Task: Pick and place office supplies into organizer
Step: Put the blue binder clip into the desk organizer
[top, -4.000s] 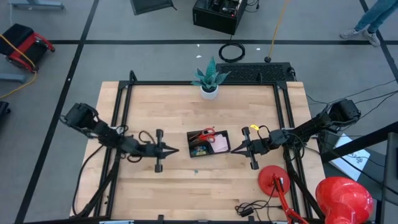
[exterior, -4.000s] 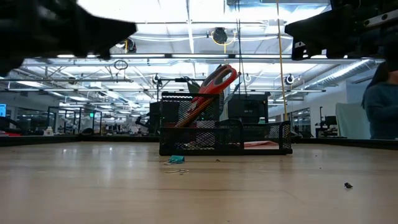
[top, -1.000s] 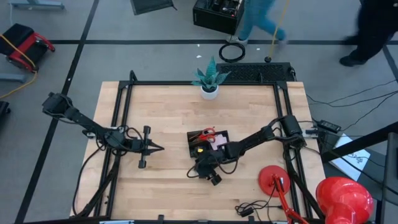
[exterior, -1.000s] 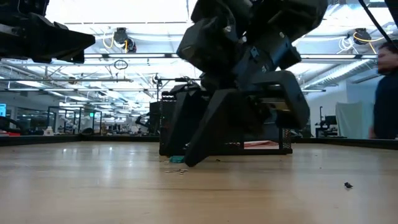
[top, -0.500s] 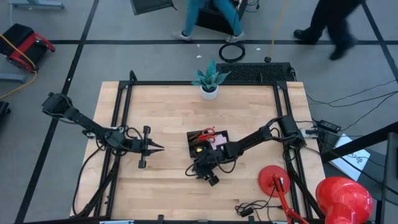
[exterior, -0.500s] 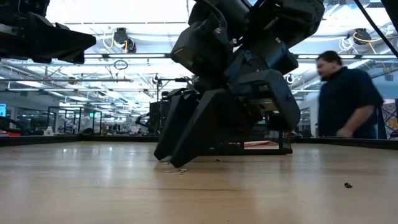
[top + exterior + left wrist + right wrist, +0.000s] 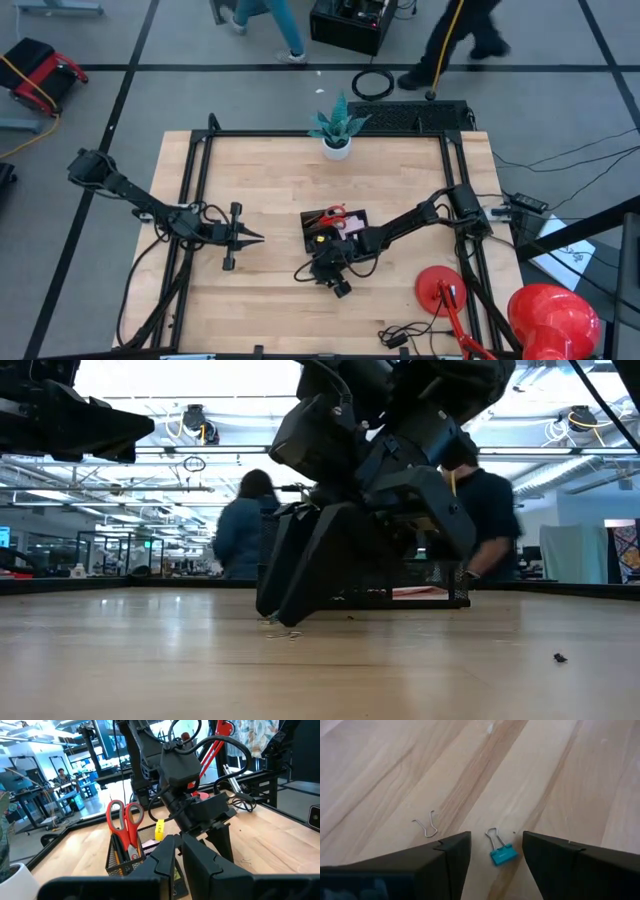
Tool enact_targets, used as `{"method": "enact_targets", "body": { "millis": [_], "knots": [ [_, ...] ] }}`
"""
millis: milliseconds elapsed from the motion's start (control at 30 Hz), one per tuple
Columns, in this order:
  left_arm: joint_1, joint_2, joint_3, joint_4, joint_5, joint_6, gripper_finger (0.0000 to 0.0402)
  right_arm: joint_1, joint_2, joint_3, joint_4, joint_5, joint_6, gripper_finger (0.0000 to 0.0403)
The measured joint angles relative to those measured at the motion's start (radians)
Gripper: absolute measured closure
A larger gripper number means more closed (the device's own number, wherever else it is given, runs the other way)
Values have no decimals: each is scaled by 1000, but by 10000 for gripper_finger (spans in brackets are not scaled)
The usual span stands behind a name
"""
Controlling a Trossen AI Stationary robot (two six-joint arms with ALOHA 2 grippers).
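Observation:
The black mesh organizer (image 7: 335,228) stands mid-table and holds red-handled scissors (image 7: 125,820) and a pink sticky-note pad (image 7: 353,230). On the wood just in front of it lies a small teal binder clip (image 7: 502,854), with a loose wire clip (image 7: 426,827) beside it. My right gripper (image 7: 496,840) reaches down here, open, with one finger on either side of the teal clip and a gap on both sides. My left gripper (image 7: 258,238) hangs slightly open over the table's left half, pointing level toward the organizer.
A white plant pot (image 7: 337,148) stands at the far edge. A red lamp (image 7: 550,320) with its round base (image 7: 440,285) and cables (image 7: 405,335) fills the near right corner. People walk beyond the far edge. Bare wood lies left of and in front of the clips.
My right gripper has shifted slightly toward the table's left edge and tipped, its fingertips dropping low in front of the organizer. People have walked past behind the table.

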Motion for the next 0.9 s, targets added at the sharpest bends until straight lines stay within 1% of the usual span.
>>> {"method": "enact_targets", "body": {
  "millis": [267,500,667,800,900],
  "knots": [
    [0,0,0,-1,0,-3,360,-3,2,-1,-56,23,24,236],
    [0,0,0,-2,0,-3,360,-4,2,-2,-70,22,29,250],
    [0,0,0,-2,0,-3,360,1,2,-2,-71,4,-7,274],
    [0,0,0,-6,0,-3,360,7,1,-2,-57,1,-41,305],
    [0,0,0,-6,0,-3,360,7,-3,-3,-34,-20,-49,330]
  ]
}}
